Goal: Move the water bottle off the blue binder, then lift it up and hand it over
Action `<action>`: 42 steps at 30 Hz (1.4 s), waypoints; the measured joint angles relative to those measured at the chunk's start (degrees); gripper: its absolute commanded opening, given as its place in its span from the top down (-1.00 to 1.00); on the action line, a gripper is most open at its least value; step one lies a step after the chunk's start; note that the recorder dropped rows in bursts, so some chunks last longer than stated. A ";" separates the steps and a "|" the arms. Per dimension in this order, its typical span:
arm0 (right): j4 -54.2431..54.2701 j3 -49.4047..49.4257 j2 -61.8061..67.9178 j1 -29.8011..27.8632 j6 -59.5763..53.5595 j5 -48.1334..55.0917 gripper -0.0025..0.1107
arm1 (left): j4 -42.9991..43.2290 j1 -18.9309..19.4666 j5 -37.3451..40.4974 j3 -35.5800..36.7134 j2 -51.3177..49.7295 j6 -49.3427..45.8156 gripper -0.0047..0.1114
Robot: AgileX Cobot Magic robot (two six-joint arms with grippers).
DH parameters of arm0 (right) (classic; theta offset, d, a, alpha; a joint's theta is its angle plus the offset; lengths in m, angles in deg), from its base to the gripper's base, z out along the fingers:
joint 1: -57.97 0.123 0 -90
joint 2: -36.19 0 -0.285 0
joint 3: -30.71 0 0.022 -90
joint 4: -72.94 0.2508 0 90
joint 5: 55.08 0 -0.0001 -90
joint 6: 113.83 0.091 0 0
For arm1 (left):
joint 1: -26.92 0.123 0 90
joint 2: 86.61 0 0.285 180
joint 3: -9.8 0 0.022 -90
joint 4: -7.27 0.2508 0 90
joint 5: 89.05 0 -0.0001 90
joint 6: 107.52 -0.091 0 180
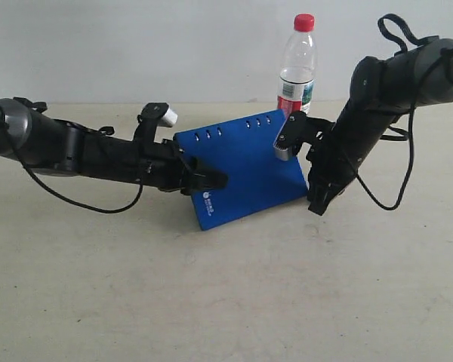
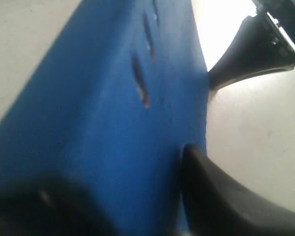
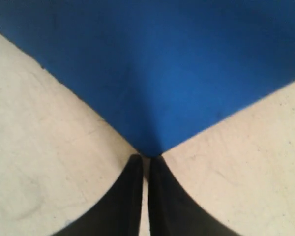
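Note:
The water bottle [image 1: 297,68] stands upright at the back, behind the far right corner of the blue binder [image 1: 245,170]; its base is hidden by the binder and the right wrist. The binder looks tilted, its riveted spine edge higher. My left gripper [image 1: 208,179] is closing around the binder's left edge. In the left wrist view the blue cover [image 2: 103,98] runs between the fingers [image 2: 211,196] of that gripper [image 2: 113,182]. My right gripper [image 1: 317,205] points down at the table, shut and empty. Its tips [image 3: 145,160] sit just off the binder's corner [image 3: 162,64].
The beige tabletop [image 1: 234,302] stretches in front of the binder and to both sides. A pale wall [image 1: 136,45] closes the back. Part of the right arm [image 2: 255,49] shows beyond the binder in the left wrist view.

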 measured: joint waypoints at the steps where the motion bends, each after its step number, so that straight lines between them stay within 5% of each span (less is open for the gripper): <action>1: 0.10 0.00 0.00 -0.11 0.00 0.00 0.96 | 0.14 -0.24 -0.30 0.00 0.21 0.71 0.83; 11: -9.93 0.34 -2.09 -0.14 11.27 6.62 0.96 | 0.24 -0.61 0.34 -0.27 1.23 -0.69 0.84; 19: -26.68 0.49 -5.92 -10.53 29.53 12.12 0.96 | 2.91 1.97 -6.95 1.03 7.39 -1.27 0.84; 25: -15.55 0.59 -14.20 -13.63 27.16 6.83 0.96 | 8.35 1.98 -8.50 6.16 15.65 -0.19 0.84; 33: 12.94 1.47 -34.17 -13.63 9.02 2.80 0.96 | 8.82 1.90 -16.91 15.34 36.00 0.82 0.84; 42: 26.24 15.74 -59.05 -13.63 1.87 -6.57 0.96 | 8.60 0.39 -25.63 33.67 63.66 7.28 0.84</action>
